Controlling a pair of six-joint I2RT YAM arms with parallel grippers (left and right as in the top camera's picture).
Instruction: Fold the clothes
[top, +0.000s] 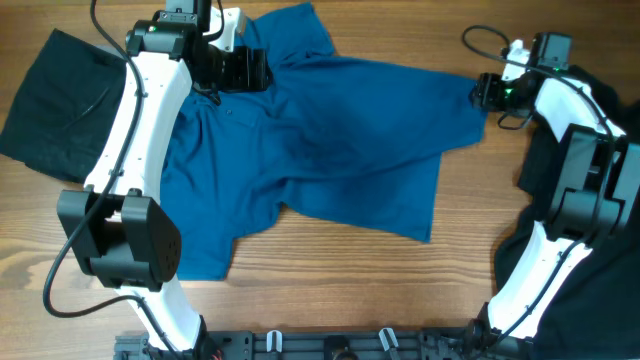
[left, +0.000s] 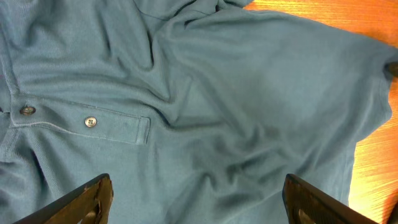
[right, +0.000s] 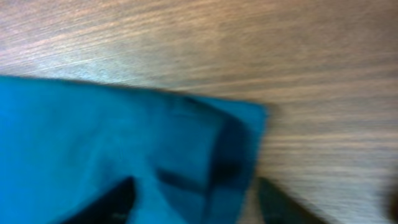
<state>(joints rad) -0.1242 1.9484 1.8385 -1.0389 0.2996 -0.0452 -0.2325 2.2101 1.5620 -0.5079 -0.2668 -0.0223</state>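
Fingers of the left gripper spread wide, nothing between them. They hover well above the chest of the large medium-blue short-sleeved polo shirt, close to its buttoned placket.

Right gripper sits at the shirt's far right corner. The wrist view is blurred: two dark finger shapes flank the blue corner, but I cannot tell whether they pinch it or only straddle it.

Shirt lies front up across the middle of the light wooden table, rumpled. Creases run from the collar toward the right corner, and one sleeve is flung up at the top edge. A flat black garment lies at the left, partly under the left arm. A heap of dark clothes sits at the right edge, under the right arm.

Step in hand, by my reading: spreading the shirt flat before the first fold; the task is barely begun.

- Left should come down on the collar or shoulder seam, not on loose chest cloth, which would bunch.
- Take a shallow pinch, so that only the shirt lifts.
- With the right corner held, draw the two ends apart, low and slow, until the creases go.
- Keep the right corner off the dark heap.
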